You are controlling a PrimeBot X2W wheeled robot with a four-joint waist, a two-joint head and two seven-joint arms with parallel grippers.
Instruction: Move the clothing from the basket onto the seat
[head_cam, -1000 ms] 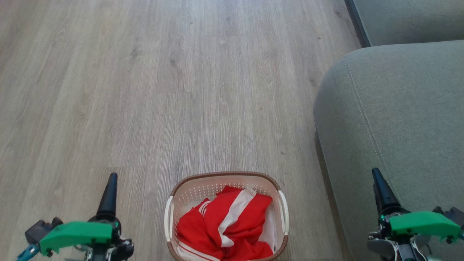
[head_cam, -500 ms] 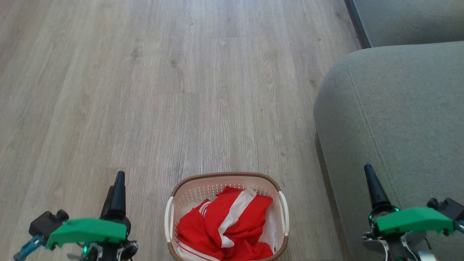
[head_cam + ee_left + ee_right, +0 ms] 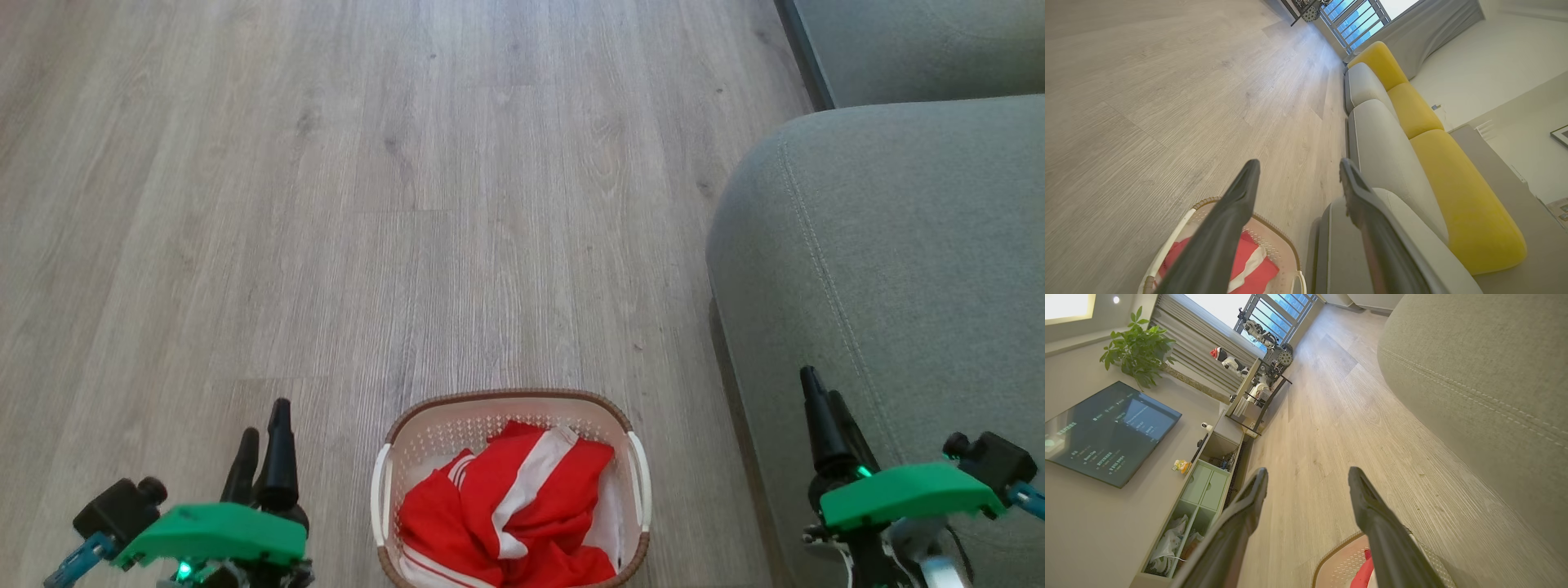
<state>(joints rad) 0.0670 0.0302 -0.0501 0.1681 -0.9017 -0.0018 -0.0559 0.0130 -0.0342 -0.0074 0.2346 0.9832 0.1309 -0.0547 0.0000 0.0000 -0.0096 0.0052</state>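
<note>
Left tool [image 3: 265, 418] and right tool [image 3: 820, 384] gape wide, empty. Between them the clothing [image 3: 506, 514] lies in the basket [image 3: 506, 394]; the seat [image 3: 898, 245] beside the right tool awaits. Whole transfer remains.

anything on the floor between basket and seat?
Nothing. In the head view a bare strip of wood floor runs between the basket and the seat, which stand apart.
</note>
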